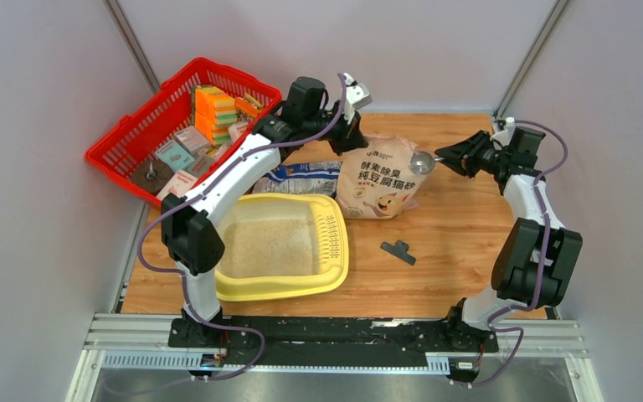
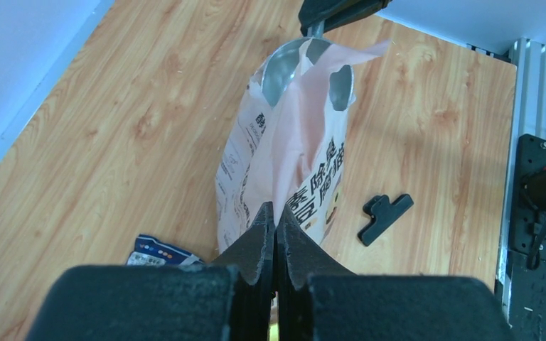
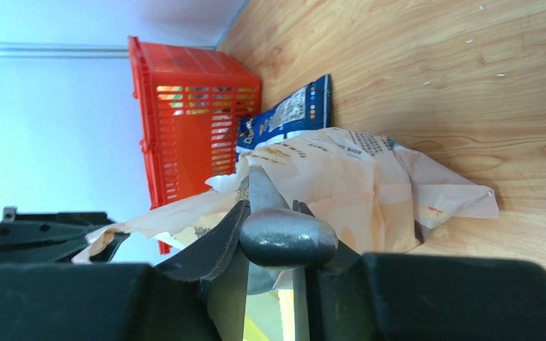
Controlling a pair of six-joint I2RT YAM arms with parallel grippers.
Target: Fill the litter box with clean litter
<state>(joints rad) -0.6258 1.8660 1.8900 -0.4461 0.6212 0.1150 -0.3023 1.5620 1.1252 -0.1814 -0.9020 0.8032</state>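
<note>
Pale-yellow rectangular plastic litter box (image 1: 301, 286) lies across the tan paper bag (image 1: 381, 188) from the right gripper (image 1: 445, 156), clamped on a metal scoop (image 1: 419, 162); left gripper (image 1: 354, 138) pinches the bag's rim.

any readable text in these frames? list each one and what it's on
"纯豆腐猫砂": large dark line on the tan litter bag.
"酵素除臭": the line above it.
Small mark above both lines: too small to read.
Blue-and-white bag: print too blurred to read.
Boxes in the red basket: labels too small to read.
</note>
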